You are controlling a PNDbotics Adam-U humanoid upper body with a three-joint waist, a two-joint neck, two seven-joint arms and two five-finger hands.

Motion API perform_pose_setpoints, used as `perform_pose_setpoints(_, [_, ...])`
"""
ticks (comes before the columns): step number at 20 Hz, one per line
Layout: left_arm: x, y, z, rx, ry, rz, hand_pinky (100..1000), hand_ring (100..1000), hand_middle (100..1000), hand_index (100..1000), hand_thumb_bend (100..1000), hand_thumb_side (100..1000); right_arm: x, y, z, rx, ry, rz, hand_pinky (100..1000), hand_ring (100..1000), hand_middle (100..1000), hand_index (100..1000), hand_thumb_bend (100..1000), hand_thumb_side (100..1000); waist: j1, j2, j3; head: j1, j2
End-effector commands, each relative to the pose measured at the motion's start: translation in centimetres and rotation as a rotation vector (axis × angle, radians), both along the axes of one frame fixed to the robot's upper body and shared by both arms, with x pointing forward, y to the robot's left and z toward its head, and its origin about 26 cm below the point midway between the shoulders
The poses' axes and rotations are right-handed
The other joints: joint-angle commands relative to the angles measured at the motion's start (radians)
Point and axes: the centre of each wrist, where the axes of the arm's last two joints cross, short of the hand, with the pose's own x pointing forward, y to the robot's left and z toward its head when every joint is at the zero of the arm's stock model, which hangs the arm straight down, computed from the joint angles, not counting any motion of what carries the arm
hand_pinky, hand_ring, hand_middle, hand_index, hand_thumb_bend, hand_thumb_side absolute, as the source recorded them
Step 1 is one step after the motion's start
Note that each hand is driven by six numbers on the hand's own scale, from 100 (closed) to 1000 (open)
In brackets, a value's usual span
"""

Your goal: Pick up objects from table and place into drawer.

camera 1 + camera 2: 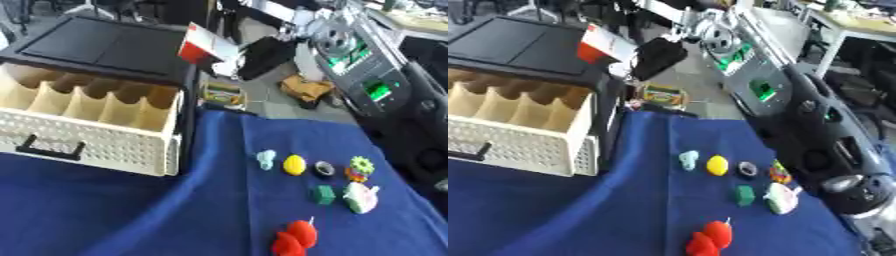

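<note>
- Far left, the drawer (96, 131) stands pulled out of its black cabinet (105, 47), cream perforated front with a black handle (48, 147) facing us; its long axis runs left to right across the table.
- Inside, thin dividers split it into a row of compartments, each open at the top.
- Blue cloth (114, 215) covers the table, and the drawer sits at its left part.
- Moving right, the small objects cluster on the cloth, well apart from the drawer.
- A pale blue piece (266, 159) comes first, with a yellow ball (294, 164) just beside it.
- Next, a dark ring (325, 168) lying flat, then a green gear (360, 164) on an orange bit.
- Nearer us, a green block (325, 194) sits beside a white and pink toy (360, 197), whose long axis runs toward and away from us.
- At the near edge, a red object (295, 237) with 2 rounded lobes, a thin stem pointing up and away.
- Far right, the right arm (833, 150) shows in black with a silver joint, beside the table edge; its hand is in both views, at the top centre, with the fingers closed on a red and white carton.
</note>
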Motion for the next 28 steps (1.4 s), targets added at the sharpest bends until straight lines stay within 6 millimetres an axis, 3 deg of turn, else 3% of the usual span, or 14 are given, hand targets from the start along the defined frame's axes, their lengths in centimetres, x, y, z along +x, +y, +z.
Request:
perform_pose_setpoints(1, [-0.1, -0.2, 1.0, 0.069, -0.071, -0.018, 563, 647, 738, 812, 100, 636, 0.1, 0.6, 1.1, 0.011, -0.019, -0.010, 732, 630, 317, 488, 215, 379, 0.005, -0.013, 0.006, -0.012, -0.018])
perform_pose_setpoints(14, [0.1, -0.6, 1.2, 0.079, -0.056, -0.017, 559, 641, 737, 813, 100, 643, 0.1, 4.2, 1.5, 0.020, 0.004, 0.050, 727, 624, 316, 487, 221, 400, -0.015, -0.007, 0.029, -0.033, -0.037])
perform_pose_setpoints(22, [0.1, -0.8, 1.2, 0.077, -0.048, -0.024, 557, 639, 737, 812, 100, 646, 1.4, 5.1, 0.1, -0.040, 0.015, 0.013, 737, 669, 429, 632, 310, 476, -0.016, -0.005, 0.036, -0.039, -0.044])
perform_pose_setpoints(28, [0.2, -0.8, 1.2, 0.077, -0.043, -0.025, 556, 638, 737, 812, 100, 647, 1.3, 5.2, 0.0, -0.074, 0.021, 0.030, 752, 711, 535, 758, 390, 539, -0.015, -0.005, 0.034, -0.035, -0.043])
